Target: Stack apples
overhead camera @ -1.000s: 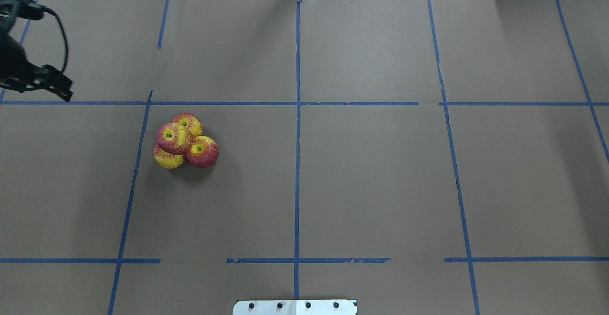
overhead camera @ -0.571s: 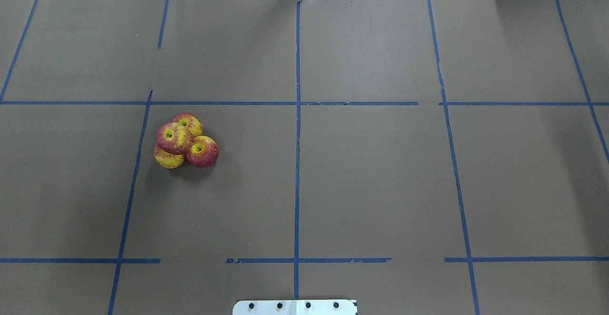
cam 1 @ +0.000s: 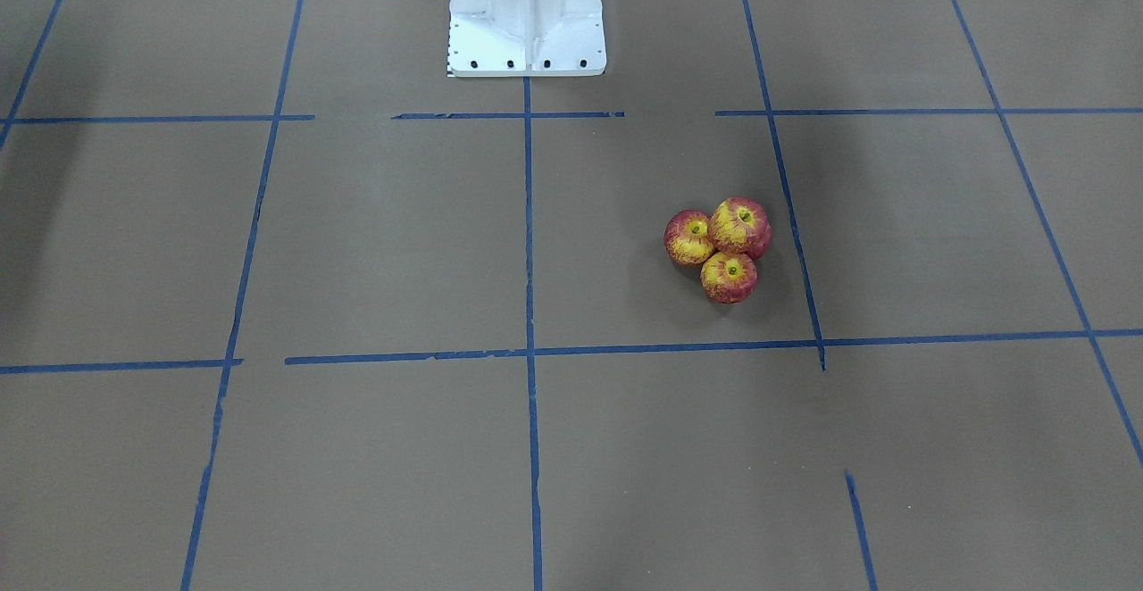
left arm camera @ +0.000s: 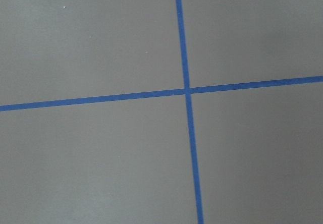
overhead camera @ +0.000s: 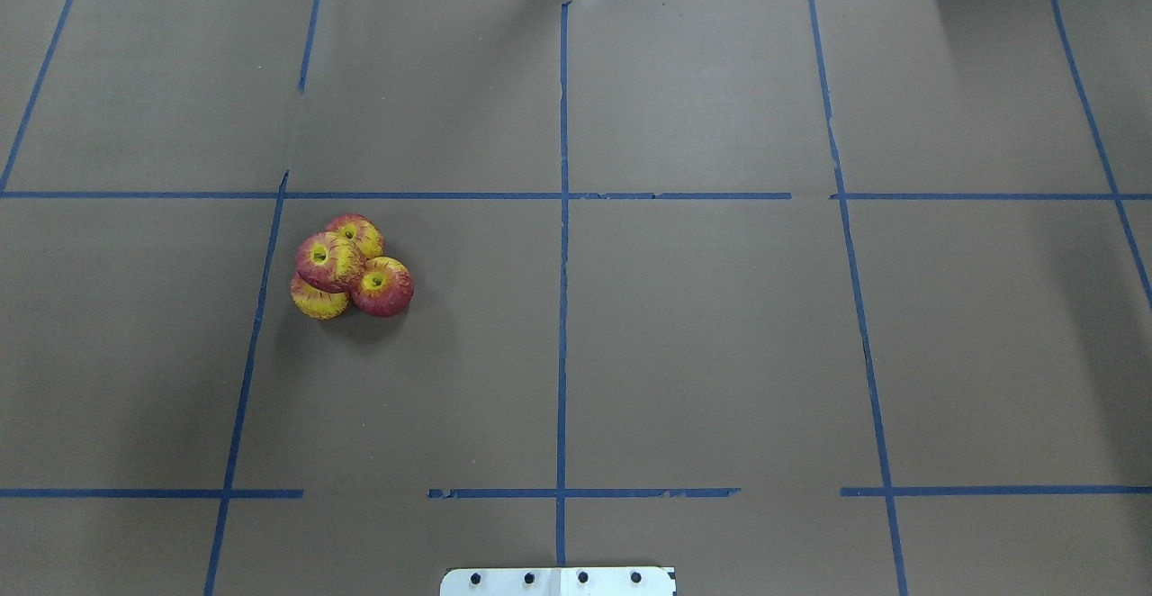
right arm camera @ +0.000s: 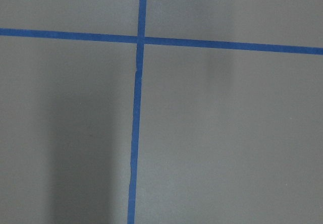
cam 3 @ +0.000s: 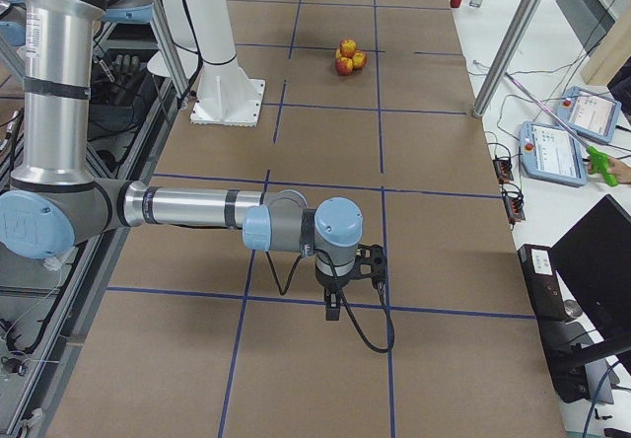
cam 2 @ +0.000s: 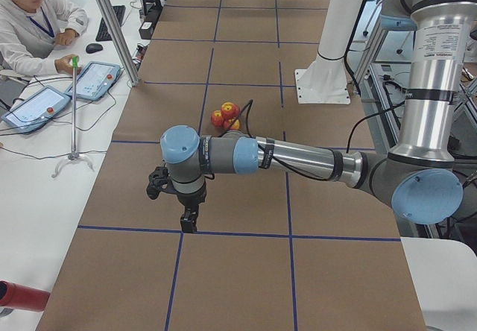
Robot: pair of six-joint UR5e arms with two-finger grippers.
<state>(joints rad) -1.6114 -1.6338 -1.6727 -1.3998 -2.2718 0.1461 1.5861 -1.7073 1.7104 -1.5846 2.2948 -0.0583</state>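
Four red-and-yellow apples (overhead camera: 351, 267) sit in a tight pile on the brown table cover, left of centre in the overhead view. One apple (overhead camera: 328, 261) rests on top of the other three. The front-facing view shows the top apple (cam 1: 739, 225) and two lower ones; the fourth is hidden. The pile also shows small in the side views (cam 2: 226, 115) (cam 3: 347, 56). My left gripper (cam 2: 188, 219) hangs over the table's left end, far from the pile. My right gripper (cam 3: 335, 305) hangs over the right end. I cannot tell whether either is open or shut. Both wrist views show only paper and tape.
Blue tape lines (overhead camera: 562, 218) grid the brown cover. The robot's white base plate (cam 1: 527, 37) stands at the table's robot side. An operator (cam 2: 30, 25), tablets (cam 2: 93, 80) and a metal post (cam 2: 112, 25) are on the side bench across the table from the robot's base.
The left arm, seen at the overhead view's upper left edge a second ago, has moved out of that view. The apple pile has not moved.
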